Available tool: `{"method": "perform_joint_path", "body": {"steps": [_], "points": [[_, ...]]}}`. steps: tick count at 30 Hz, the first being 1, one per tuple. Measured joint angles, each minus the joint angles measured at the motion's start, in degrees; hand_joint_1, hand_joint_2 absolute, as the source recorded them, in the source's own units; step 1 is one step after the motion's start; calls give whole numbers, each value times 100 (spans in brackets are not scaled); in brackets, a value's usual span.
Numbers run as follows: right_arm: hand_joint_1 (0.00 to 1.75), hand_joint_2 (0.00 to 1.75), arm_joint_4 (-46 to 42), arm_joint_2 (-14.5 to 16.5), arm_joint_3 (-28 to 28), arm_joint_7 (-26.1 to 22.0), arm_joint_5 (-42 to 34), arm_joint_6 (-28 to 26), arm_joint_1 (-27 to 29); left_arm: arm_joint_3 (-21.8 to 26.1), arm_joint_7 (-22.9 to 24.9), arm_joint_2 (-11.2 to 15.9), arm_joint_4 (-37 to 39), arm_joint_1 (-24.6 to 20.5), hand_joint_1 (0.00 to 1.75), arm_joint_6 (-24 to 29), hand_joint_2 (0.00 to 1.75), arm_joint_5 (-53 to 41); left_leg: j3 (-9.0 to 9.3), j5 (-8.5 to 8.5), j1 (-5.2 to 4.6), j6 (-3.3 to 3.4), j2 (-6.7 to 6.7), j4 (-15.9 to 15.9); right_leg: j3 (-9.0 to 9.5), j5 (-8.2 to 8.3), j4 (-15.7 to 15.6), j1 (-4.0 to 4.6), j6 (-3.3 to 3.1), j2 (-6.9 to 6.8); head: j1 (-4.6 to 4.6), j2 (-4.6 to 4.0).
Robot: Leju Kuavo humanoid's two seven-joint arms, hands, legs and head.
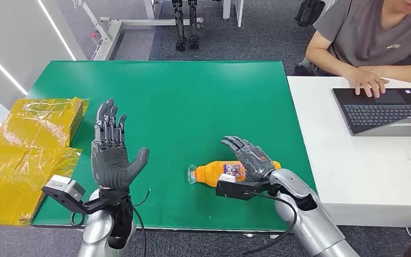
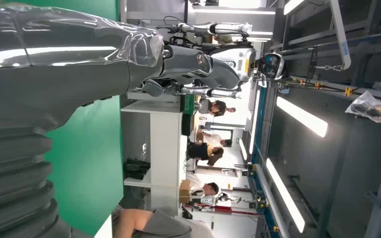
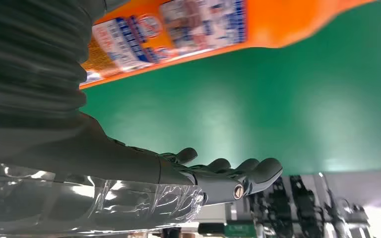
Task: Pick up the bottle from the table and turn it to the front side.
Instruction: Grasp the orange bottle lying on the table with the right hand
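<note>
One orange juice bottle (image 1: 230, 172) lying flat on the green table (image 1: 192, 101), near the front edge and right of centre. Long axis running side to side across the head view, clear cap end toward the robot's left, base toward the right and tucked behind the right hand (image 1: 249, 158). Printed label facing partly up and toward the robot, seen close and blurred in the right wrist view (image 3: 188, 25); which face counts as the front, hard to tell.

Right hand poised over the bottle's right half, fingers (image 3: 238, 171) straight and apart, reaching beyond the bottle over bare green. Not wrapped around the body, no grip made; contact with the bottle impossible to confirm. Probably placed so for a grasp around the labelled middle, where a lying bottle can be closed on without rolling away.

Left hand (image 1: 111, 150) raised upright well clear to the left, palm toward the bottle, fingers extended and slightly fanned, thumb out, holding nothing. Likely waiting to receive or steady the bottle during the turn.

Yellow wrapped packages (image 1: 29, 144) beside the table's left edge. Off to the right, a person (image 1: 374, 37) at a laptop (image 1: 385, 110) on a white table (image 1: 364, 176).
</note>
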Motion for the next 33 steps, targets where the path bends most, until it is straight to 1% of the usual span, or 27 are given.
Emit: {"method": "perform_joint_path", "body": {"steps": [2, 5, 9, 12, 16, 22, 33], "points": [[0, 175, 95, -66, 45, -7, -57, 105, -94, -10, 0, 9, 0, -1, 0, 21, 175, 15, 1, 0, 0, 0, 2, 0, 0, 1, 0, 0, 0, 2, -1, 0], [0, 175, 388, -249, 180, -7, -210, 343, -386, -58, 0, 30, 0, -1, 0, 102, 175, 69, 1, 0, 0, 0, 2, 2, 0, 2, 0, 0, 0, 3, 0, 0], [0, 175, 926, -420, 427, 33, -372, 671, -877, -152, 0, 63, 6, -12, 0, 219, 175, 185, 2, 0, 1, 0, 4, 2, -1, 2, 1, 0, 0, 6, -2, 1], [0, 175, 1378, -490, 636, 21, -479, 867, -1240, -214, 0, 78, 25, -32, 0, 267, 175, 263, 2, 2, 1, 2, 2, 2, -1, 2, 1, 0, 0, 3, 0, 1], [0, 175, 1948, -503, 909, -41, -614, 1066, -1630, -299, 0, 80, 81, -103, 0, 281, 175, 297, 2, 3, 0, 2, 2, 3, -1, 3, 1, 0, 0, 3, -1, 1], [0, 175, 2491, -504, 1210, -50, -829, 1202, -1922, -379, 8, 84, 167, -194, 0, 284, 175, 374, 1, 2, 0, 3, 2, 4, -1, 2, 1, 0, 0, 3, -1, 0], [0, 175, 2966, -519, 1597, -33, -1018, 1325, -2242, -446, 63, 111, 273, -365, 0, 337, 175, 504, 3, 3, 0, 3, 3, 5, 0, 3, 1, 0, 0, 5, -1, 0]]}}
